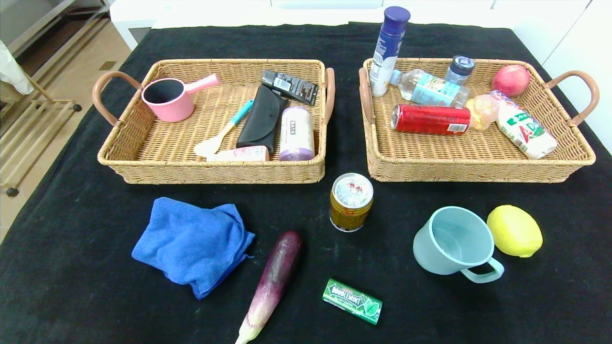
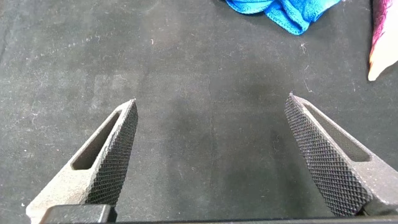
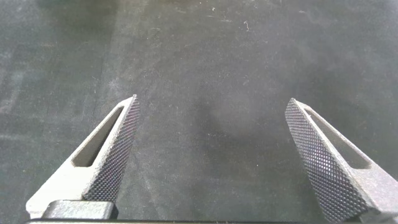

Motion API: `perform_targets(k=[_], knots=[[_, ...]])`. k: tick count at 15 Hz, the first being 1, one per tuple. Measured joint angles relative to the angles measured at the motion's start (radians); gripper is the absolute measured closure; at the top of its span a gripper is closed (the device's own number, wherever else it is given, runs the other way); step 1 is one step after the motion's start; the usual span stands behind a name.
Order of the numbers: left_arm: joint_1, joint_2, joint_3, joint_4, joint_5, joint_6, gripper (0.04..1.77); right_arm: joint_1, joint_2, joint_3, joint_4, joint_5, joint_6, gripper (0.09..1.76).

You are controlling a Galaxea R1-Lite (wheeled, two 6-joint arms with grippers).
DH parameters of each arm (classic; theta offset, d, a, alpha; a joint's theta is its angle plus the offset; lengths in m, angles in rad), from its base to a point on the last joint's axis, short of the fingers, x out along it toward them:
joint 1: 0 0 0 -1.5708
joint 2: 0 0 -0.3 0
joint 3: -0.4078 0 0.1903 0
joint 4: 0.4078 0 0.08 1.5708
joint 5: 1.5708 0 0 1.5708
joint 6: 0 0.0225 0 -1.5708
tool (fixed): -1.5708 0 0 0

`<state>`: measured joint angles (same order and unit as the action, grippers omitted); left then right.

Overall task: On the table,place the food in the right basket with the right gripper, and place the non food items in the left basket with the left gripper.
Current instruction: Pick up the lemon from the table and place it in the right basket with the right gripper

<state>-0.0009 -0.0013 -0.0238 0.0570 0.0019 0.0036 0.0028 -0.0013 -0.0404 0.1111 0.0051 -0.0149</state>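
Two baskets (both wicker).

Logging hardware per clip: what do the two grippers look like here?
Both match. The left gripper and right gripper each have two grey, tapering fingers with a cross-hatched gripping face and a long slot along the side. No cables, labels or arm links show.

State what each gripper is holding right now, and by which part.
Nothing is held. The left gripper is open over bare black cloth, with the blue towel farther off. The right gripper is open too, with only cloth between its fingers.
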Motion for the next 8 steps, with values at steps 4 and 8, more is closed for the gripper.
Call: perform_targets(k=[4,8], knots=[[0.0,0.002,-0.068,-0.004,-0.039,-0.014,0.09,0.0,0.015,-0.066,-0.002,0.025,0.0,0.14],[-0.001,0.054,-0.182,0.004,-0.092,-0.014,0.09,0.004,0.132,-0.229,-0.008,0.067,0.001,0.14]])
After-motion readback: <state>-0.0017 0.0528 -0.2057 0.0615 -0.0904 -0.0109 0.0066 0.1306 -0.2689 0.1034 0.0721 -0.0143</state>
